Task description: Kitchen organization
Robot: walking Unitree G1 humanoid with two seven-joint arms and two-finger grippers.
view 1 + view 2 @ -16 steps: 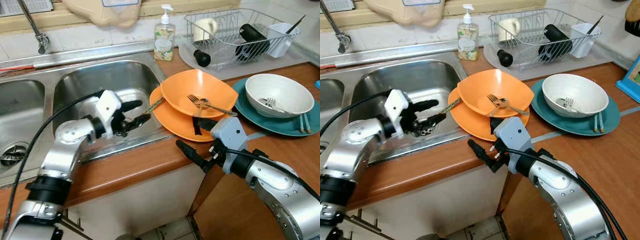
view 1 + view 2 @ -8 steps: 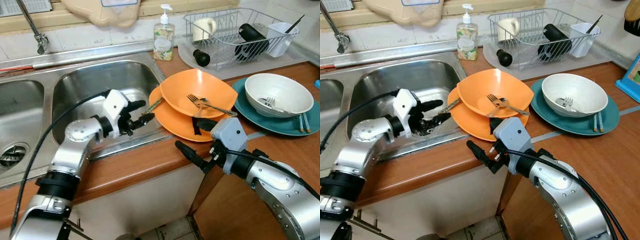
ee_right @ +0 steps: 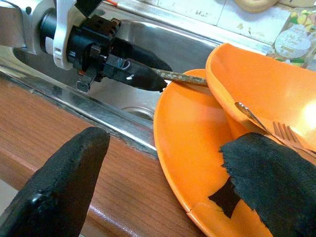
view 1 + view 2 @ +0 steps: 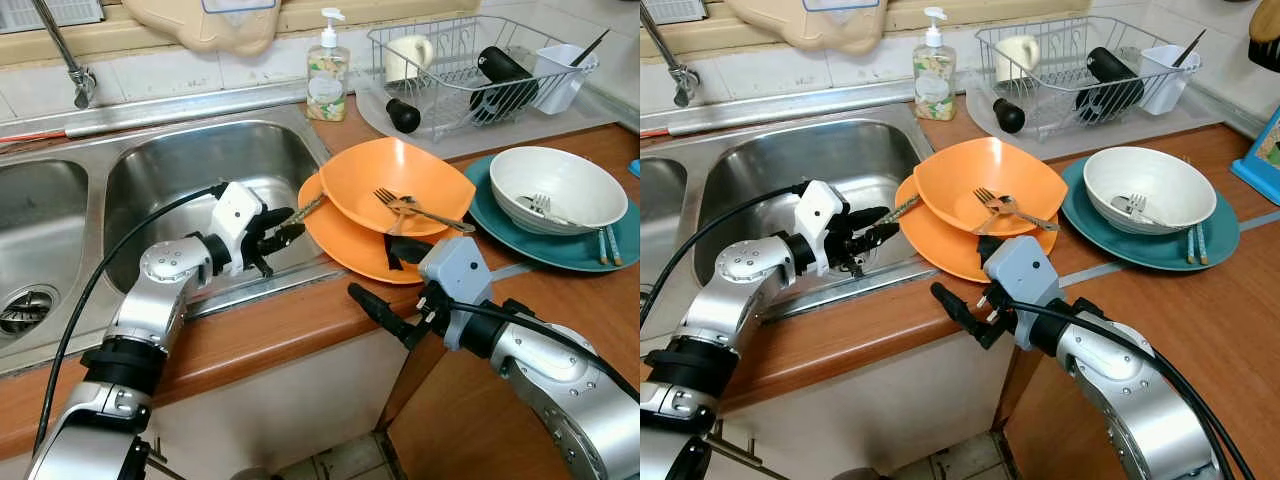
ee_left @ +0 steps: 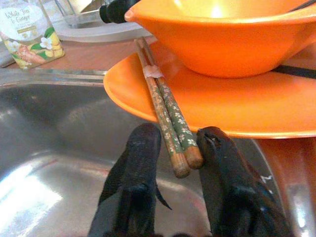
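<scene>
At the far left the sink (image 4: 215, 165) lies below and behind the left gripper (image 5: 170, 148), which reaches over the basin's right edge because the chopsticks (image 5: 165, 116) jut out past the plate (image 5: 207, 106) rim over the steel, so their butts are the easiest part to take. Its jaws stand parted, one finger on each side of the butt ends; the ends sit between the tips, nearer the one finger, and I cannot tell whether either pad touches the wood. The pair rests side by side on the plate's rim and runs forward from the jaws under the lip of the bowl (image 5: 222, 34), which is likely why a pull from this end suits better than a lift from above. Ahead of the jaws and beyond the bowl stands the soap bottle (image 4: 328, 68), well clear. The fork (image 4: 415, 207) lies in the bowl, further on from the left fingertips. The right gripper (image 4: 395, 315) hangs off the counter (image 4: 290, 325) edge, jaws wide open and empty, with the plate just ahead of them, seemingly waiting. Far to the right, well apart from both grippers, the white bowl (image 4: 560, 185) sits on a teal plate (image 4: 505, 235), and the rack (image 4: 470, 60) stands behind.
</scene>
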